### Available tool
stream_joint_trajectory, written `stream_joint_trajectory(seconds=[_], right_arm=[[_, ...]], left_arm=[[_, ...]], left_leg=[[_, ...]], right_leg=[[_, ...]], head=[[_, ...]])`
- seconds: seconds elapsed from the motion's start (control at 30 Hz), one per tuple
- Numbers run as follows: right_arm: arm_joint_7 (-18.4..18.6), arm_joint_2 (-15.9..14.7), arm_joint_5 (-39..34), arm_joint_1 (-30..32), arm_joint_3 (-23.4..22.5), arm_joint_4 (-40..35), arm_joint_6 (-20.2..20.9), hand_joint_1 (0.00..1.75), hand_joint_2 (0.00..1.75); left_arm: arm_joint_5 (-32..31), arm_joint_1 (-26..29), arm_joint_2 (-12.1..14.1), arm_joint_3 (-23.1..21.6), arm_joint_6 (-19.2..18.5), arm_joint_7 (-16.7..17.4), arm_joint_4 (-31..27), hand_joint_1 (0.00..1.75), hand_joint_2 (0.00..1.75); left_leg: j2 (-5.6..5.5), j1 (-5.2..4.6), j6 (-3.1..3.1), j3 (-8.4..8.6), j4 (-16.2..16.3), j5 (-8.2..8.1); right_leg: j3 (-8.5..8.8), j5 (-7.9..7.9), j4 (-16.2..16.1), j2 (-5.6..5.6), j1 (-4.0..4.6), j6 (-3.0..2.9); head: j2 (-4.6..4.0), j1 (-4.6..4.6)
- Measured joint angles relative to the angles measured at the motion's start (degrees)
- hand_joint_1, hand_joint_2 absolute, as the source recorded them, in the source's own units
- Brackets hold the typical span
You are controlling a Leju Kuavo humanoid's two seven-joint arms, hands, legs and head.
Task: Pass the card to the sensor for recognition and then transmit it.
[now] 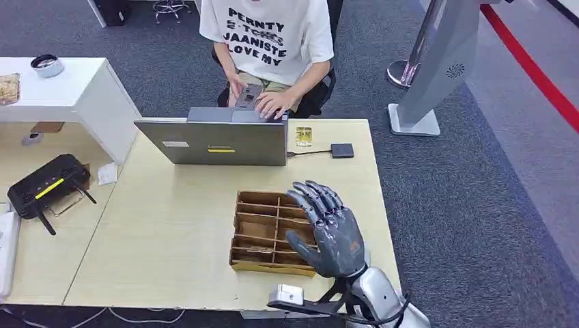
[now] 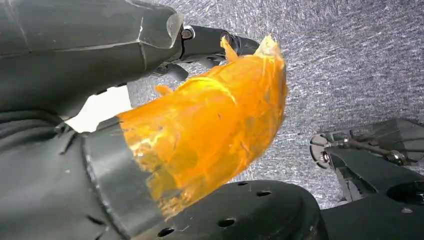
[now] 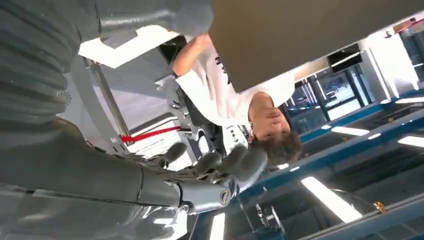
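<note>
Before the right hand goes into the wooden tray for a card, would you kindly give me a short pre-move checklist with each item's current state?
1. Right hand free, fingers apart: ok.
2. Right hand over the wooden tray: ok, over its right side.
3. Card seen in a compartment: cannot tell; only pale edges in the tray's front-left compartment.
4. Sensor unobstructed behind the tray: ok.
5. Person away from the tray: ok, their hands are behind the laptop.
6. Left hand free: ok, it is open.
</note>
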Motion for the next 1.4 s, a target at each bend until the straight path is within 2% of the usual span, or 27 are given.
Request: stream_joint_trajectory(seconds=[0.2,0.23,0.37,0.47,0.57,0.6,0.7,0.83,1.0,1.1,1.4], right_arm=[[0.79,0.74,0.59,-0.96,0.29,2.47,0.15,1.10,1.75],[0.79,0.85,0.59,-1.02,0.31,2.69,0.15,1.34,1.75],[0.96,1.09,0.59,-1.34,0.48,3.54,0.15,1.45,1.75],[1.22,1.20,0.74,-1.68,0.59,4.29,0.41,1.36,1.75],[1.60,1.53,0.87,-1.99,0.64,5.05,0.85,1.20,1.75],[1.66,1.66,1.05,-2.16,0.66,5.47,0.87,1.22,1.75],[2.07,1.84,1.20,-2.55,0.66,6.50,1.03,0.89,1.75],[2.34,2.06,1.29,-2.74,0.61,7.76,1.31,0.93,1.75],[2.84,2.25,1.57,-2.83,0.33,9.43,1.88,0.87,1.75],[3.06,2.45,1.64,-2.83,-0.02,10.37,1.90,0.73,1.75],[3.19,2.73,1.70,-2.84,-0.81,12.33,2.21,0.70,1.75]], left_arm=[[-0.22,-0.02,0.00,0.00,-0.09,0.02,0.00,0.00,0.00],[-0.22,-0.02,0.00,0.00,-0.09,0.02,0.00,0.00,0.00],[-0.24,-0.02,0.00,0.00,-0.09,0.04,0.00,0.00,0.00],[-0.46,-0.03,0.00,0.00,-0.13,0.04,0.00,0.00,0.00],[-0.64,-0.04,0.00,0.00,-0.20,0.04,0.00,0.00,0.00],[-0.68,-0.04,0.00,0.00,-0.20,0.04,0.00,0.00,0.00],[-1.03,-0.07,0.00,0.02,-0.24,0.05,0.00,0.00,0.00],[-1.36,-0.07,0.00,0.00,-0.26,0.04,0.00,0.00,0.00],[-1.66,-0.07,0.00,0.02,-0.28,0.04,0.00,0.00,0.00],[-1.86,-0.08,0.00,0.02,-0.28,0.02,0.00,0.00,0.00],[-2.19,-0.09,0.00,0.20,-0.28,0.02,0.00,0.00,0.00]], left_leg=[[0.00,0.00,0.00,0.00,0.00,0.00],[0.00,0.00,0.00,0.00,0.00,0.00],[0.00,0.00,0.00,0.00,0.00,0.00],[0.00,0.00,0.00,0.00,0.00,0.00],[0.00,0.00,0.00,0.00,0.00,0.00],[0.00,0.00,0.00,0.00,0.00,0.00],[0.00,0.00,0.00,0.01,0.00,0.00],[0.00,0.00,0.00,0.00,0.00,0.00],[0.00,0.00,0.00,0.00,0.00,0.00],[0.00,0.00,0.00,0.00,0.00,0.00],[0.00,0.00,0.00,0.01,0.00,0.00]], right_leg=[[0.00,0.00,0.00,0.00,0.00,0.00],[0.00,0.00,0.00,0.00,0.00,0.00],[0.00,0.00,0.00,0.00,0.00,0.00],[0.00,0.00,0.00,0.00,0.00,0.00],[0.00,0.00,0.00,0.00,0.00,0.00],[0.00,0.00,0.00,0.00,0.00,0.00],[0.00,0.00,0.00,0.00,0.00,0.00],[0.00,0.00,0.00,0.00,0.00,0.00],[0.00,0.00,0.00,0.00,0.00,0.00],[0.00,0.00,0.00,0.00,0.00,0.00],[0.00,0.00,0.00,0.00,0.00,0.00]], head=[[0.00,0.00],[0.00,0.00],[0.00,0.00],[0.00,0.00],[0.00,0.00],[0.00,0.00],[0.00,0.00],[0.00,0.00],[0.00,0.00],[0.00,0.00],[0.00,0.00]])
